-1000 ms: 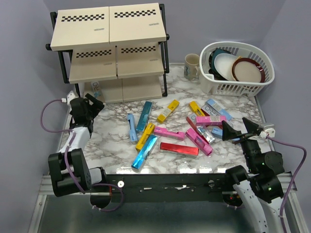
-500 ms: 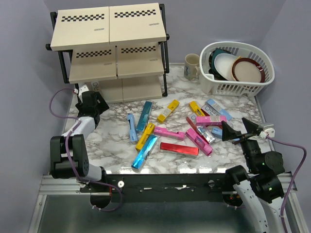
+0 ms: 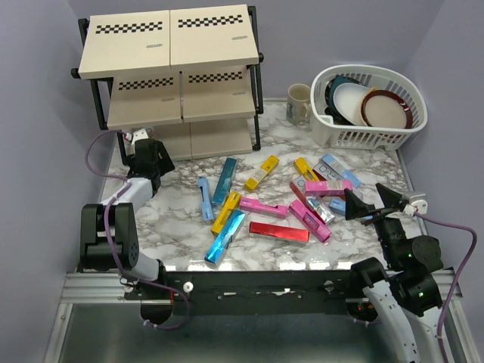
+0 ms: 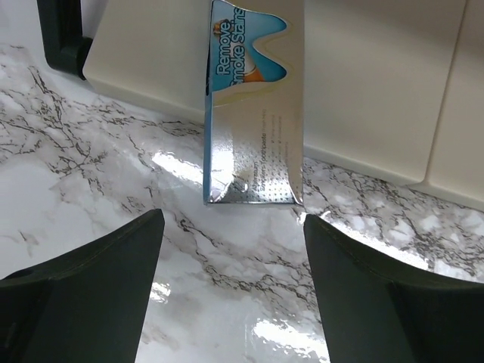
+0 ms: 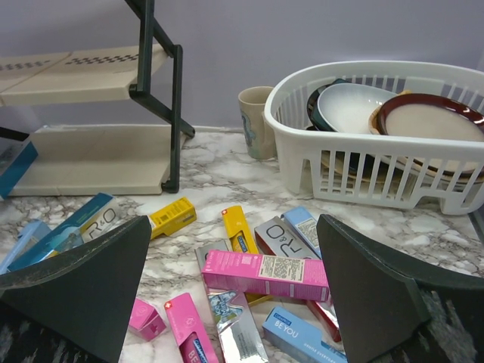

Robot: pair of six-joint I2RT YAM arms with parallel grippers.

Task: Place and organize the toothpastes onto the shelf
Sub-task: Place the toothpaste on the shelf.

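Note:
The shelf stands at the back left. A silver toothpaste carton lies with its far end on the shelf's bottom board and its near end at the marble top. My left gripper sits just short of it, open, with nothing between its fingers. Several more toothpastes lie scattered mid-table: a pink one, a red one, a teal one and a yellow one. My right gripper hangs open to the right and in front of the pile.
A white dish basket with plates stands at the back right, and a mug sits beside it. Purple walls close in the left, back and right. The shelf's black leg stands left of the silver carton.
My left gripper has moved forward to the shelf's bottom tier, and its jaws have narrowed a little. The right arm and the scattered cartons have stayed still.

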